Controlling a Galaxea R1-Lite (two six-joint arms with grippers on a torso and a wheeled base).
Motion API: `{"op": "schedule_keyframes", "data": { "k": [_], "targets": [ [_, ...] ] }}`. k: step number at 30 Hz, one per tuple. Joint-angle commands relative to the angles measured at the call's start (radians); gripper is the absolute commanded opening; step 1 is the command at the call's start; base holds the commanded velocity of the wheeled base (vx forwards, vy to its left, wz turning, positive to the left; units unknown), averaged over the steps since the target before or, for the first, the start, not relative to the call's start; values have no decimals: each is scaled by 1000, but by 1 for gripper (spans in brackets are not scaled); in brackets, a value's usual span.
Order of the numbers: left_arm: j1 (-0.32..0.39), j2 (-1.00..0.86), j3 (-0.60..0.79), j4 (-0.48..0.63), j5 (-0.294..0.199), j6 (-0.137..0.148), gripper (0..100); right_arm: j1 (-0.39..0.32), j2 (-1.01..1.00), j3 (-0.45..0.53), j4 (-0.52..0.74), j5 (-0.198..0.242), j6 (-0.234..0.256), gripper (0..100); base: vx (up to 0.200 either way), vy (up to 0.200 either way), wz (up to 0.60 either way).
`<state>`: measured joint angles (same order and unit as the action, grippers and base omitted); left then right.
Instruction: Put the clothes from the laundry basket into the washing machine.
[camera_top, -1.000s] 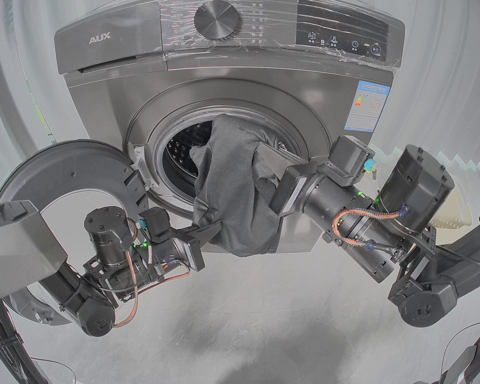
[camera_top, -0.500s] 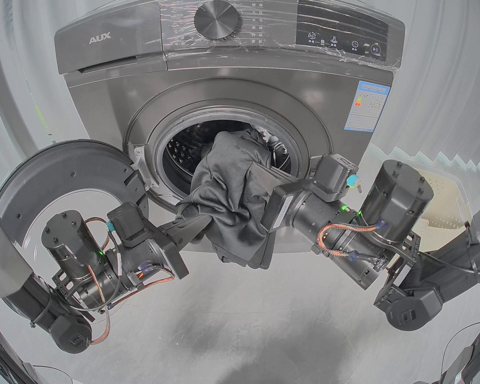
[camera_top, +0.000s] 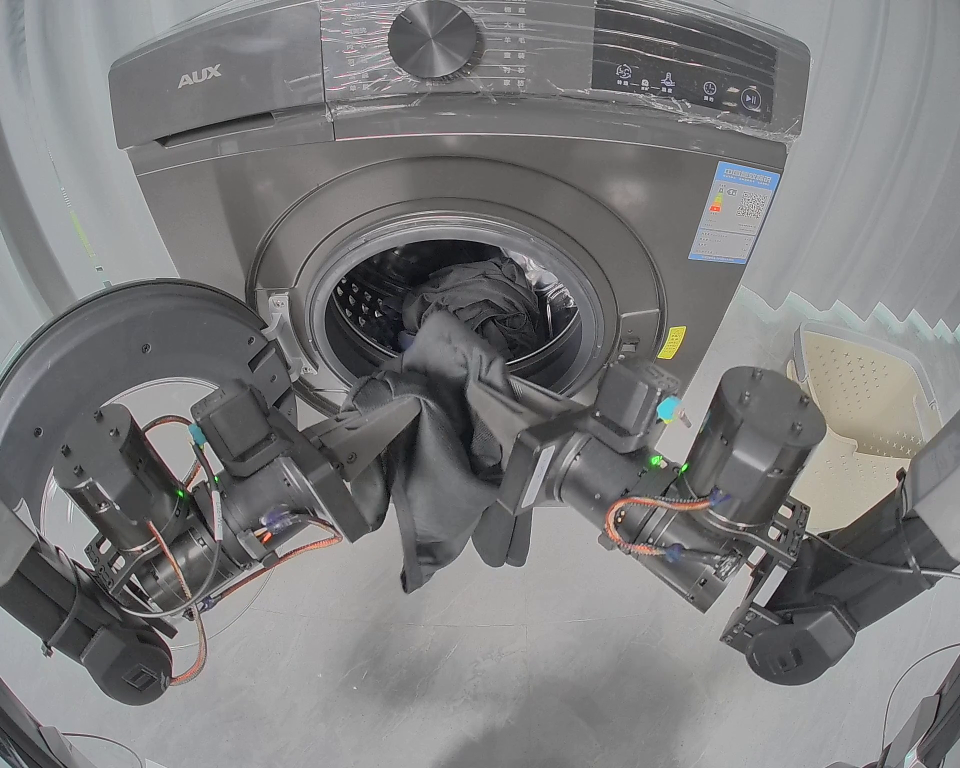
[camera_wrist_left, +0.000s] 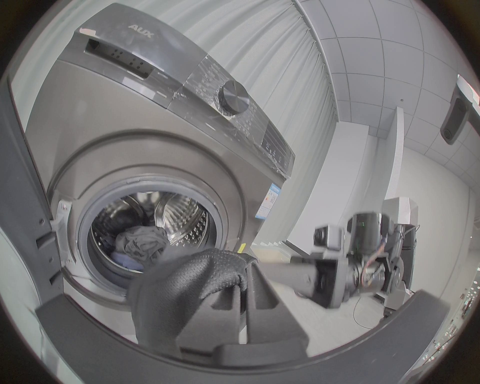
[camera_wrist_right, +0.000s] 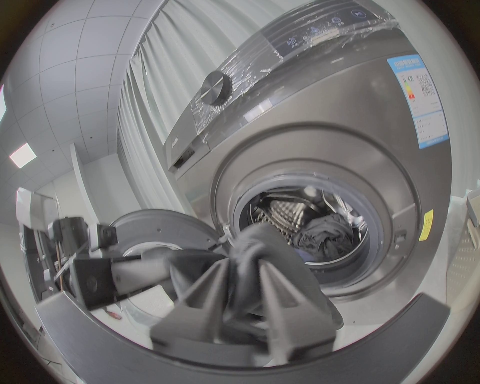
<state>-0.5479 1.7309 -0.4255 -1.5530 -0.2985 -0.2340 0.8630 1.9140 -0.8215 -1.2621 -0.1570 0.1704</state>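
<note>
Hanging from both claws, the garment (camera_top: 437, 470) droops before the washer's (camera_top: 480, 170) open mouth, its top reaching over the lip. The left claw (camera_top: 392, 418) pinches its cloth tight; the right claw is opening. More clothes (camera_top: 480, 295) lie in the drum. The basket (camera_top: 870, 400) stands at the right.

Matt dark cloth garment (camera_top: 437, 480), satin grey metal washing machine (camera_top: 230, 215), cream plastic laundry basket (camera_top: 872, 398).

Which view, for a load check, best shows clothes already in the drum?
Right wrist view: the dark bundle lies clear in the drum. Head view: the held garment overlaps it. Left wrist view: smaller.
</note>
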Motion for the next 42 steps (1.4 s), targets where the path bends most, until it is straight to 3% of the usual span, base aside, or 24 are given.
{"op": "schedule_keyframes", "data": {
  "k": [1,19,31,42],
  "targets": [
    [9,-7,-50,1,7,2,0,8,31,61,9,2,0,100,0,0,0],
    [29,29,-142,1,127,4,0,8,68,153,7,-1,-32,100,0,0,0],
    [46,27,-164,1,130,4,0,8,166,140,-8,1,-52,100,0,0,0],
    [52,30,-180,1,131,4,0,5,289,64,-42,1,-66,100,0,0,0]
  ]
}}
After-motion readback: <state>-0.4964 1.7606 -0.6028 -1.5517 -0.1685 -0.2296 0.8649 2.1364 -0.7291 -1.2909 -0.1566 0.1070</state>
